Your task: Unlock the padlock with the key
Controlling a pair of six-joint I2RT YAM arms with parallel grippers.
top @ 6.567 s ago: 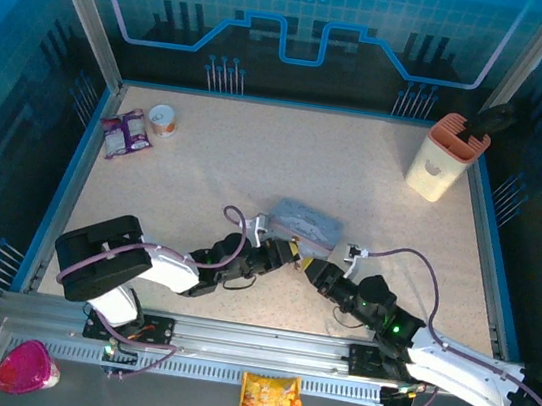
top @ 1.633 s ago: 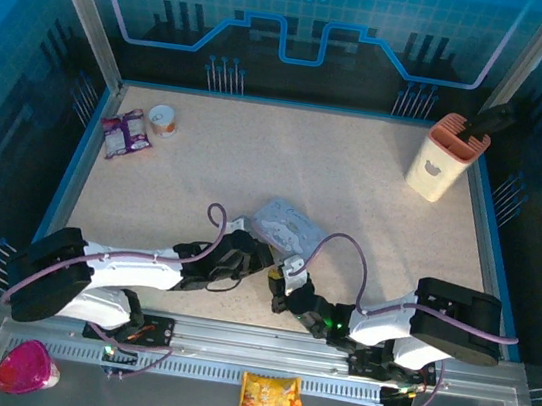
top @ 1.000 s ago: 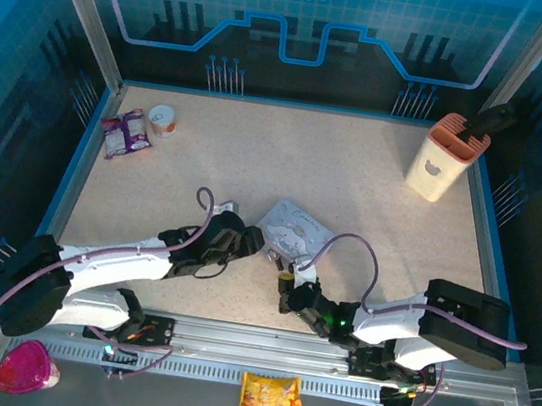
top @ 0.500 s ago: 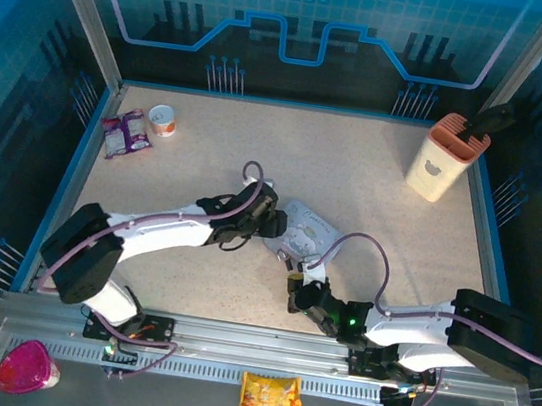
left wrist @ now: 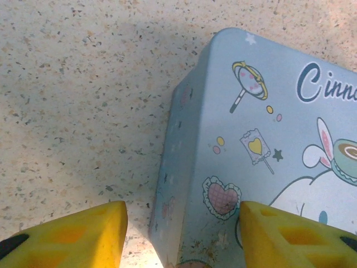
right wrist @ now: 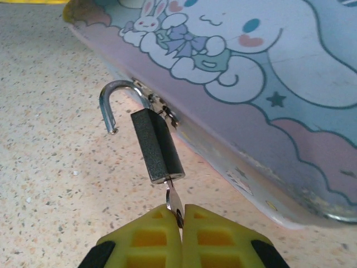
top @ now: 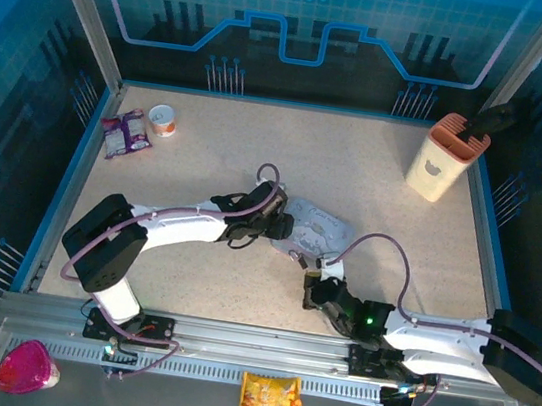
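- Your right gripper (right wrist: pixel 182 215) is pinched tight on the slim dark-grey metal key (right wrist: pixel 174 201), just off the side of the lilac-grey rectangular cartoon-print tin (right wrist: pixel 268 72).
- That key sits in the base of the small dark metal padlock (right wrist: pixel 158 146), right against the tin's latch. Its silvery shackle (right wrist: pixel 114 100) stands open, one end free.
- Your left gripper (left wrist: pixel 181 234) has its yellow fingers (left wrist: pixel 72 234) spread wide, with a corner of the tin between them.

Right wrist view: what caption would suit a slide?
Right gripper pinches the key in the padlock, shackle open, by the cartoon tin.
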